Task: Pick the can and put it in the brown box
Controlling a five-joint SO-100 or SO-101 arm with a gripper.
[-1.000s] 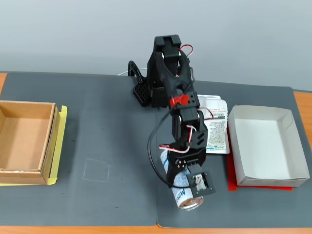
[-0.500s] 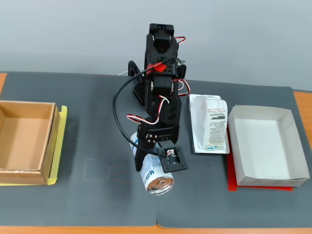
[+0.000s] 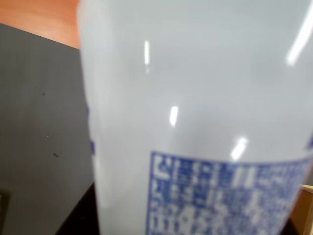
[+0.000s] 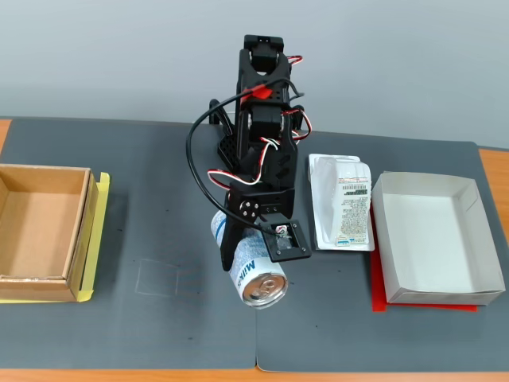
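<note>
- Here the gripper (image 4: 238, 248) pinches the can (image 4: 253, 273), which seems lifted above the dark mat (image 4: 159, 239)
- Can: white, blue print, silver end facing the fixed view
- Wrist view is blurred
- Brown box (image 4: 40, 231) sits well apart, far left

I see a plain pale grey wall (image 4: 413, 64) across the top of the fixed view. Below it, dark grey mats (image 4: 159, 239) cover an orange, possibly wooden, table (image 4: 493, 171), bare at the edges. Lighting looks even.
</note>
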